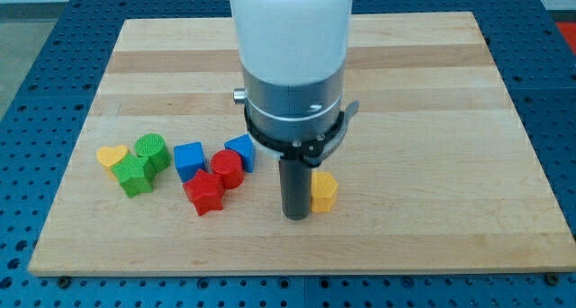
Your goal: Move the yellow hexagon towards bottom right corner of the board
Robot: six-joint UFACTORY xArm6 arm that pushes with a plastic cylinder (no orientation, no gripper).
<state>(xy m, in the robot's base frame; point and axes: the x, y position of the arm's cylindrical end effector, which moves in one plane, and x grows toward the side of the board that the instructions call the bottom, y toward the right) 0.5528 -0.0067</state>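
Observation:
The yellow hexagon [324, 192] lies on the wooden board [432, 119], a little right of centre in the lower half. My tip [296, 215] is down on the board right against the hexagon's left side; whether it touches is hard to tell. The dark rod and the white arm body above it hide the board behind them.
Left of my tip lies a cluster: a red cylinder [227, 168], a red star [205, 193], a blue cube [189, 159] and another blue block [240, 150]. Further left are a green cylinder [152, 151], a green star [135, 174] and a yellow heart [112, 157].

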